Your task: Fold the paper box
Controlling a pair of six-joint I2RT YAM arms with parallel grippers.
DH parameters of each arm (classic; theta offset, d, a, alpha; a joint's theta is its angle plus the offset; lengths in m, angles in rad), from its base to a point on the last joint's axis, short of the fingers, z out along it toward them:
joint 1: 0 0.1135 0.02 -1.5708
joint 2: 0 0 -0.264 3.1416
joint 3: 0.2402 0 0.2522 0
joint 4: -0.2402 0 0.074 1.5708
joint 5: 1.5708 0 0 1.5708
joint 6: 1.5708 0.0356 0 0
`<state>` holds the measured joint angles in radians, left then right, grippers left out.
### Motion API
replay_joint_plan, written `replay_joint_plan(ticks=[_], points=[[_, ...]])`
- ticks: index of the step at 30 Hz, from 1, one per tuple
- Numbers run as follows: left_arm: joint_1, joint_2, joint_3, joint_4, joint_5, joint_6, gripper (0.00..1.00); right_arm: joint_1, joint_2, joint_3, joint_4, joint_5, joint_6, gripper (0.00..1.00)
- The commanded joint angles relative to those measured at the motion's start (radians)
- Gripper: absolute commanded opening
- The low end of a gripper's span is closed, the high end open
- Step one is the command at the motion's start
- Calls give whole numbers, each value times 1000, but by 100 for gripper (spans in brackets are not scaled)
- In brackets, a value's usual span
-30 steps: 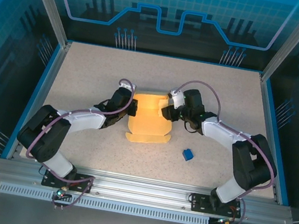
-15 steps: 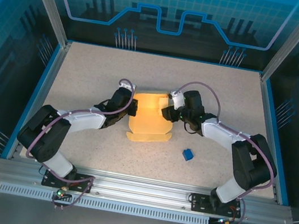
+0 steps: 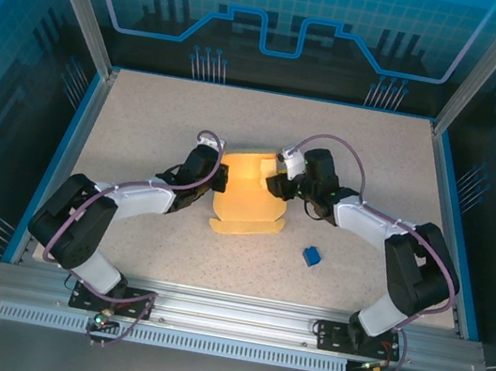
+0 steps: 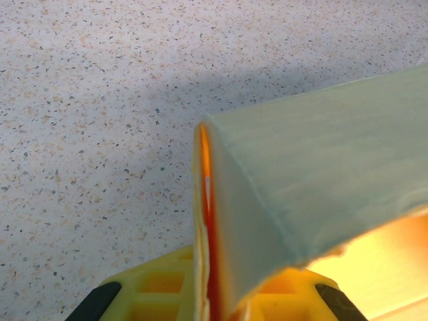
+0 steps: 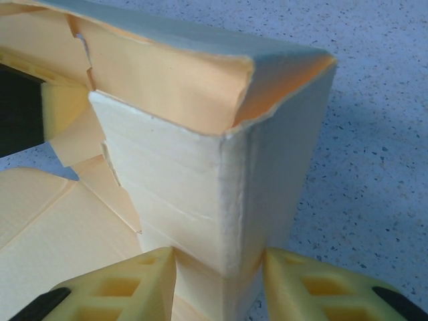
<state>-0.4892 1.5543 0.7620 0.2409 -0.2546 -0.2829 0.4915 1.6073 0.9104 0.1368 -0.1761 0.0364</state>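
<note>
Holding pale yellow thin creased-cardboard paper box from both sides at centre of top view: left gripper pinched narrow on left wall, right gripper clamped mid-width round upper-right corner. Runs lengthwise top-to-bottom of frame, lower flap flat on speckled table. Next fold prob. on right side. Rt wrist view adds layered corner, loose tabs upper left; unreadable from top.

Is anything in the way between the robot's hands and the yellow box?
Nothing visible. The left gripper pinches one wall of the paper box, the right gripper clasps a corner. The blue cube lies apart.
</note>
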Motion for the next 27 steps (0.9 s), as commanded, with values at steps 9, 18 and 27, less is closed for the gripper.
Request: replay_joint_plan(ticks=[9,18,27], points=[[-17,-34,-4,5,33,8,14,0,-6,46,-1,91,55,39],[-18,-33,-4,3,35,8,14,24,4,64,-31,222,87,32],[-17,-36,-7,5,32,8,14,38,12,74,-52,259,79,31]])
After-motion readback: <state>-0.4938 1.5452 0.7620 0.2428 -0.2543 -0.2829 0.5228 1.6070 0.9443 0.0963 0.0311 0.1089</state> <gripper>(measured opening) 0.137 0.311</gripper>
